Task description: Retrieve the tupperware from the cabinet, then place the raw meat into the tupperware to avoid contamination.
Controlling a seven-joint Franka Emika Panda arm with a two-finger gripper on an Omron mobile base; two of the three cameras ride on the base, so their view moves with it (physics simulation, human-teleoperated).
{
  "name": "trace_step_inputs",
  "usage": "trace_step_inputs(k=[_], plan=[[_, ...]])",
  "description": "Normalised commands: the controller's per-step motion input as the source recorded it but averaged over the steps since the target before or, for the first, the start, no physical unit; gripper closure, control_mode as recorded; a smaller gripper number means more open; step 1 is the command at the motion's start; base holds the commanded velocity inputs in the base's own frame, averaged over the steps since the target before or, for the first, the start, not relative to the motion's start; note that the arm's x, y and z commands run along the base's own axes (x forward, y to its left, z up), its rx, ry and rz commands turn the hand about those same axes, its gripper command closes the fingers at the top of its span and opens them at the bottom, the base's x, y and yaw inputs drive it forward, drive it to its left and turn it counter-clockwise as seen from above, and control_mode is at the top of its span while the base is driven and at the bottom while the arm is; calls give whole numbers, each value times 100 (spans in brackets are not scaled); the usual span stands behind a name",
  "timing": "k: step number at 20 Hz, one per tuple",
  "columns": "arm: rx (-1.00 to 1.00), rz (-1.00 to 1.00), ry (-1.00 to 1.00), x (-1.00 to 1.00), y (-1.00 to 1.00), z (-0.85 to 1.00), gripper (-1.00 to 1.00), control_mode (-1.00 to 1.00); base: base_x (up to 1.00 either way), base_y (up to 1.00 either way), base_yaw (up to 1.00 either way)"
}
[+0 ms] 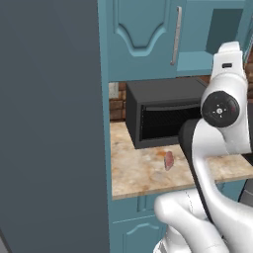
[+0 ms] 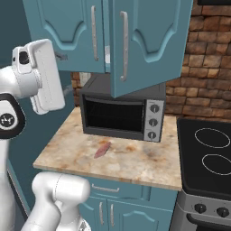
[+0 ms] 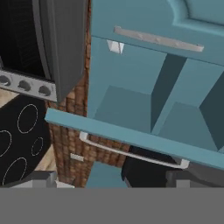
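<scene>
The raw meat [image 2: 102,149] lay on the marble counter [image 2: 135,167], toward its front edge and just in front of the microwave [image 2: 122,113], apart from it. In the left base view the meat [image 1: 168,160] sat beside the arm's dark elbow, before the microwave [image 1: 163,116].

The cabinet [image 2: 149,40] above the counter had one door swung outward, its edge hanging over the microwave top; the doors to its left [image 2: 72,31] looked closed. In the hand view the cabinet [image 3: 131,92] was open, with a bare teal interior split by an upright divider and the door edge with its silver bar handle [image 3: 131,152] crossing in front. A small pale piece [image 3: 115,46] showed at the cabinet's upper inner edge; I could not tell whether it was the tupperware.

The gripper [image 3: 113,181] was raised to cabinet height, its dark fingertips [image 3: 39,178] spread wide apart and grasping nothing.

A black stovetop [image 2: 205,155] adjoined the counter's right edge, with a brick wall [image 2: 200,58] behind.
</scene>
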Motion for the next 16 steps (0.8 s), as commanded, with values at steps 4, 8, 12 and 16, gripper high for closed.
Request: trace_step_inputs(k=[4, 8, 12, 16], plan=[[0, -3, 0, 30, -8, 0, -100, -100, 0, 0, 0], [1, 0, 0, 27, -16, 0, -100, -100, 0, 0, 0], [2, 0, 0, 25, -18, 0, -100, -100, 0, 0, 0], [1, 0, 0, 25, -19, 0, -100, -100, 0, 0, 0]])
